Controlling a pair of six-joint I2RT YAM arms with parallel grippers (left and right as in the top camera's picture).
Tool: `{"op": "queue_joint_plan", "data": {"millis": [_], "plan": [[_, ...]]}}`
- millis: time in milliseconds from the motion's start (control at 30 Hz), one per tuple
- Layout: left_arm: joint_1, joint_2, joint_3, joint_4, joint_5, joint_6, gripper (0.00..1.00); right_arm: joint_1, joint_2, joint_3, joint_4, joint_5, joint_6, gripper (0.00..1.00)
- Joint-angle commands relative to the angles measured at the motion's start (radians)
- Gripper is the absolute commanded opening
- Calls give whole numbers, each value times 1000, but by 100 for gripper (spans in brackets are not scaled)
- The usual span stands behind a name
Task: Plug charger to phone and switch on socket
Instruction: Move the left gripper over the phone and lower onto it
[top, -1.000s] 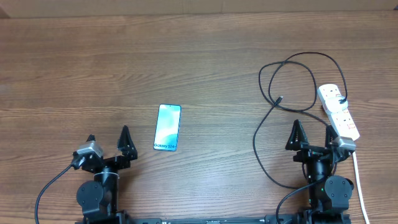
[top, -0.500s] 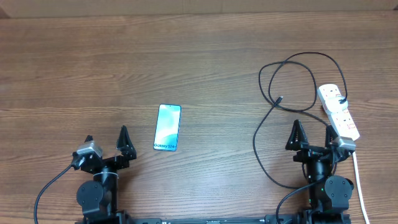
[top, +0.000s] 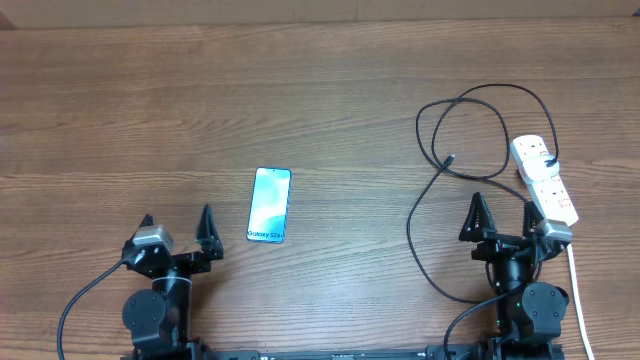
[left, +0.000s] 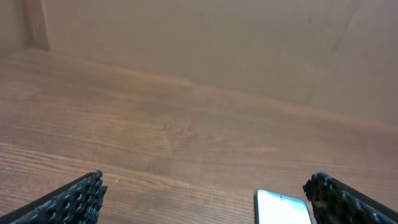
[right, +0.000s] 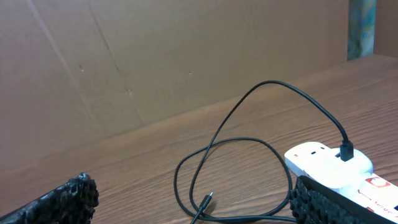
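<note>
The phone (top: 269, 204) lies flat on the wooden table with its light-blue screen up; its top end shows in the left wrist view (left: 283, 208). The charger cable (top: 470, 130) lies looped at the right, its connector tip (top: 451, 158) free on the table, also in the right wrist view (right: 205, 200). Its black plug sits in a white charger adapter on the white socket strip (top: 543, 178), seen too in the right wrist view (right: 326, 163). My left gripper (top: 177, 226) is open, just left of the phone's near end. My right gripper (top: 502, 215) is open, near the cable and strip.
A thick white cord (top: 577, 290) runs from the strip toward the front edge. A brown cardboard wall (right: 155, 56) stands behind the table.
My left gripper has shifted slightly to the right, toward the phone. The right arm, phone and cable have not moved.
</note>
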Motion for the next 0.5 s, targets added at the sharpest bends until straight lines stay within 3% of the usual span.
{"op": "queue_joint_plan", "data": {"millis": [0, 267, 467], "plan": [[5, 24, 132, -54, 50, 84, 100, -2, -12, -10, 3, 9, -1, 100], [5, 275, 453, -197, 159, 115, 100, -2, -12, -10, 3, 9, -1, 100], [-15, 576, 799, -425, 210, 113, 100, -2, -12, -10, 3, 9, -1, 100]]}}
